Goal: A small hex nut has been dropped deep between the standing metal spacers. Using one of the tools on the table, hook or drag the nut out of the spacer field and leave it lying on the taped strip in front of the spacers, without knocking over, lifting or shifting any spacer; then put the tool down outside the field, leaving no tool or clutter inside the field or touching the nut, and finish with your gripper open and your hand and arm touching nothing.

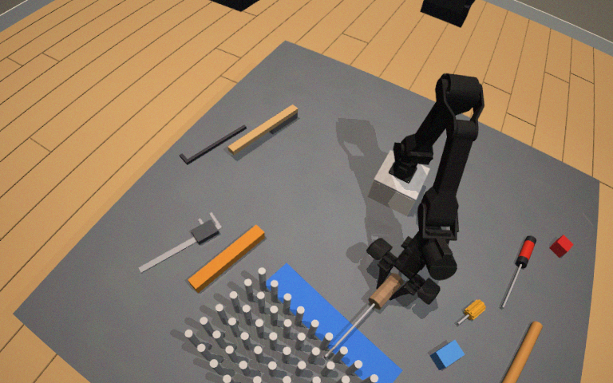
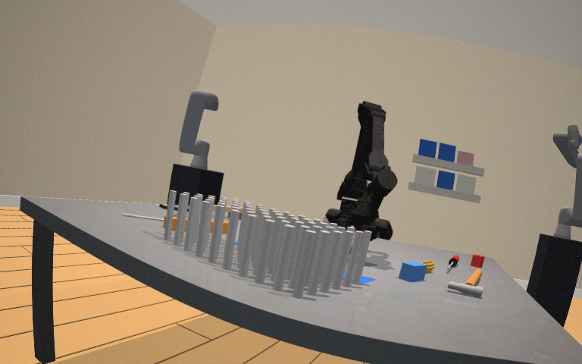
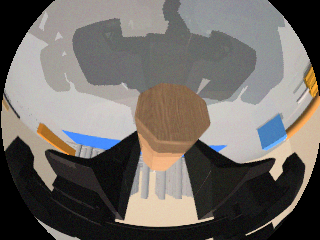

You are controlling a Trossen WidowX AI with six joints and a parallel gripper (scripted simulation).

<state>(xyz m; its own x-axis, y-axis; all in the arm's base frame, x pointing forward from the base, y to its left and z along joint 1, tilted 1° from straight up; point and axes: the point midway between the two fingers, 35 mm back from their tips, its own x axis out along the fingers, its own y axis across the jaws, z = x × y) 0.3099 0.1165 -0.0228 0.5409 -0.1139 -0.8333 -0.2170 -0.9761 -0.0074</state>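
My gripper (image 1: 389,286) (image 3: 163,135) is shut on the wooden handle (image 1: 384,292) (image 3: 172,117) of a tool with a thin metal rod (image 1: 350,330). The gripper is on the arm's side of the blue taped strip (image 1: 294,279) (image 2: 367,280) (image 3: 90,138). The rod slants across the strip, and its tip shows among the front spacers (image 1: 273,336) (image 2: 300,265). The tip's height, its end shape and any contact with a spacer cannot be told. The spacers in view stand upright. I cannot make out the hex nut in any view.
An orange bar (image 1: 226,259) and a caliper (image 1: 167,256) lie left of the strip. A black L-shaped tool (image 1: 216,144) and a wooden bar (image 1: 264,128) lie farther back. At right are a blue block (image 1: 447,354), yellow stubby tool (image 1: 474,309), red-handled screwdriver (image 1: 526,250), red cube (image 1: 561,246) and hammer (image 2: 474,278).
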